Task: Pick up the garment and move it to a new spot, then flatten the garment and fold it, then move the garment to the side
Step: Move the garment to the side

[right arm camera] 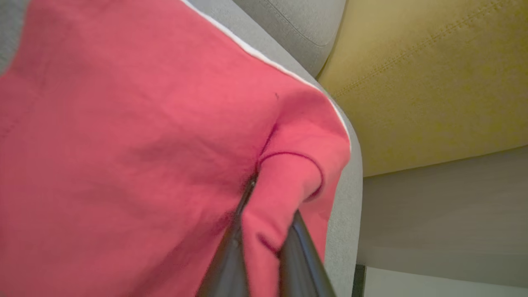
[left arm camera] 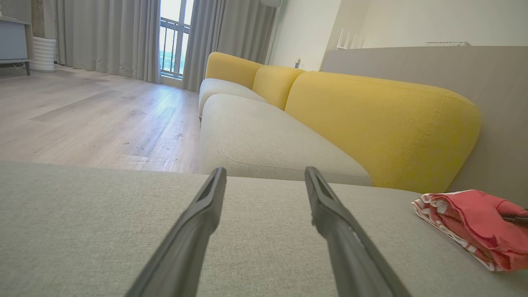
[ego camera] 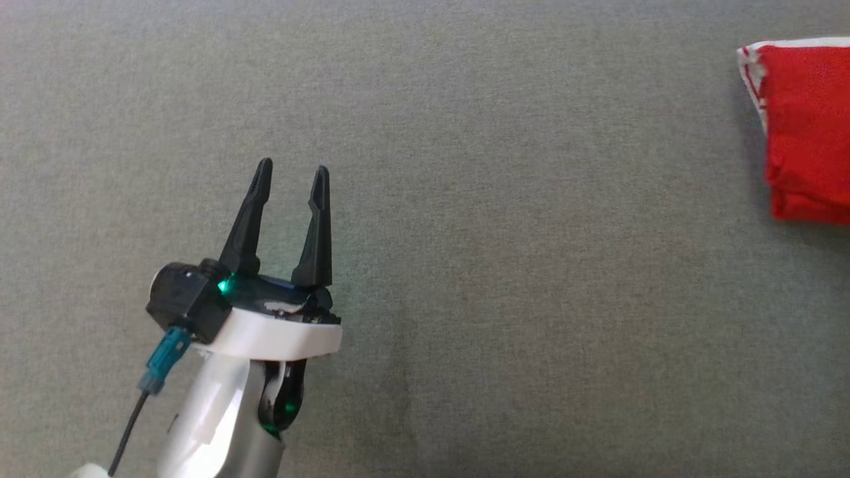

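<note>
The garment (ego camera: 807, 126) is red with white-striped trim, folded into a thick bundle at the right edge of the grey cushion. In the left wrist view the garment (left arm camera: 474, 220) lies low at the far right. My left gripper (ego camera: 292, 171) hovers open over bare fabric well to the garment's left, nothing between its fingers (left arm camera: 194, 231). Close up in the right wrist view, my right gripper (right arm camera: 264, 198) is shut on a pinched fold of the garment (right arm camera: 136, 144), with red cloth bulging up between its two dark fingers (right arm camera: 231, 251).
A grey upholstered surface (ego camera: 498, 299) spreads under both arms. Yellow back cushions (left arm camera: 383, 119) and a grey sofa seat (left arm camera: 264, 140) lie beyond it, with a beige panel (left arm camera: 495, 90) behind. Wooden floor (left arm camera: 82, 115) and curtains sit far off.
</note>
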You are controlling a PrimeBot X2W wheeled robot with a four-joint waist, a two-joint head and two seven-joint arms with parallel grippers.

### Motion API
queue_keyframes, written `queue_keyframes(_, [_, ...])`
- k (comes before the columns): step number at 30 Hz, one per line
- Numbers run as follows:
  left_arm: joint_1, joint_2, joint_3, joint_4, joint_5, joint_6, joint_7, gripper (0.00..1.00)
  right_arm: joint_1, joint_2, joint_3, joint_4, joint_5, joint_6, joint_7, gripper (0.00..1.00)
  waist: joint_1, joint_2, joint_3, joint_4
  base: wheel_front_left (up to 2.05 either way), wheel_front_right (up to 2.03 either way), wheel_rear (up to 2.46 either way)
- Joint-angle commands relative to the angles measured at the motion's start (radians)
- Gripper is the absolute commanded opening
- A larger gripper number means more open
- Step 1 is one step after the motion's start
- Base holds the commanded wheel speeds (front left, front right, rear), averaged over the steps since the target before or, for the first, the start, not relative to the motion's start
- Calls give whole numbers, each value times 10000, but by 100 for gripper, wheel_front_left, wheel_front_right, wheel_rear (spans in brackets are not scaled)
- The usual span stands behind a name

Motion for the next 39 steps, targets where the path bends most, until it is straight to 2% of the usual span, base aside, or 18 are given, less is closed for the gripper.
queue_keyframes(1, [-297, 68, 234, -255, 76, -73, -49, 100, 15, -535, -10, -12, -64, -9, 35, 0, -1, 0, 50, 46, 0, 0, 0])
queue_keyframes(11, [-474, 68, 208, -244, 65, -104, -49, 100, -503, -708, -483, 648, -1037, -9, -369, 0, -1, 0, 376, 205, 0, 0, 0])
queue_keyframes(12, [-487, 68, 203, -240, 63, -107, -49, 100, -536, -672, -570, 708, -1154, -9, -434, 11, -1, 0, 391, 208, 0, 0, 0])
queue_keyframes(13, [-500, 68, 203, -233, 61, -109, -49, 100, -565, -618, -675, 771, -1244, -9, -495, 82, -1, 0, 402, 206, 0, 0, 0])
queue_keyframes(14, [-511, 68, 214, -219, 61, -110, -49, 100, -595, -549, -802, 844, -1320, -9, -542, 100, -1, 0, 405, 194, 0, 0, 0])
queue_keyframes(20, [-496, 68, 363, -116, 116, -119, -49, 100, -746, -116, -1445, 1139, -2048, -9, -742, 100, -1, 0, 146, -11, 0, 0, 0])
queue_keyframes(23, [-480, 68, 552, -134, 187, -121, -49, 100, -1041, 182, -2197, 991, -2634, -9, -1133, 100, -1, 0, -41, -190, 0, 0, 0])
queue_keyframes(26, [-390, 68, 679, -163, 222, -123, -49, 100, -1062, 755, -3150, 741, -3075, -9, -1509, 100, -1, 0, -327, -368, 0, 0, 0])
queue_keyframes(34, [-24, 68, 1027, -413, 200, -84, -49, 100, 81, 3040, -5964, -910, -3011, -9, -2401, 100, -1, 0, -1123, -697, 0, 0, 0])
queue_keyframes(39, [322, 68, 1235, -549, 55, -13, -49, 100, 1515, 4706, -7160, -2565, -2620, -9, -2561, 100, -1, 0, -1609, -847, 0, 0, 0])
